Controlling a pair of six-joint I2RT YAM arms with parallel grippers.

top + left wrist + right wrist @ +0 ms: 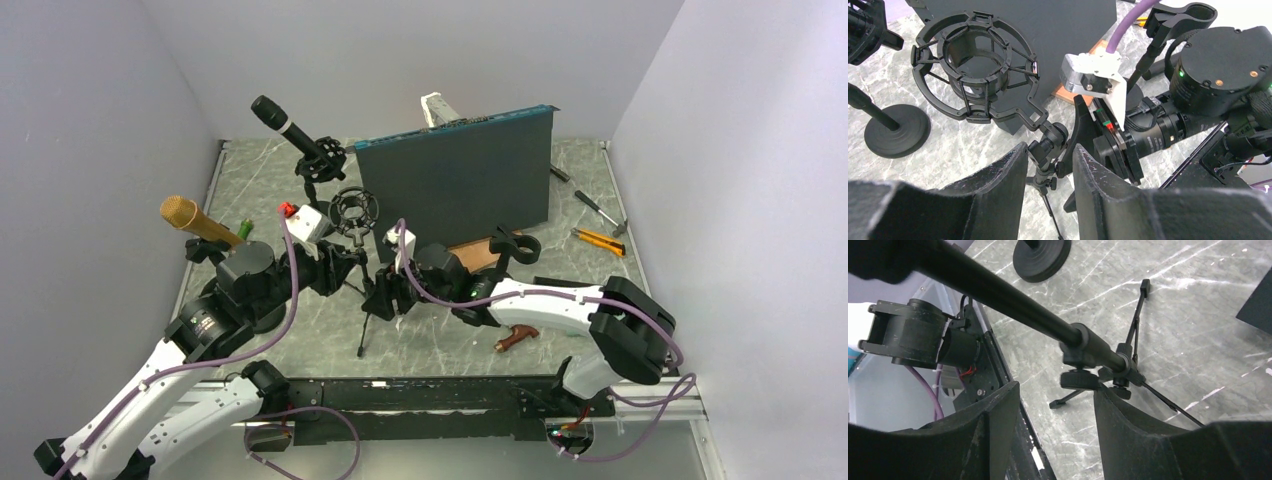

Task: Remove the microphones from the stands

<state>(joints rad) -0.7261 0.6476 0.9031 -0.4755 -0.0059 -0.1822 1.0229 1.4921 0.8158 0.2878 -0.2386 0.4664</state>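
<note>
Tripod stand by both arms' spread jaws (shock mount atop)

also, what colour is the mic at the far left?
Gold; the microphone shows best in the top external view.

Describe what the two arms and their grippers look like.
The left arm and right arm have white links, round black joints and a purple cable looping along each. The left gripper and right gripper have broad matte-black fingers with scuffed edges. A green light shows on the right arm.
</note>
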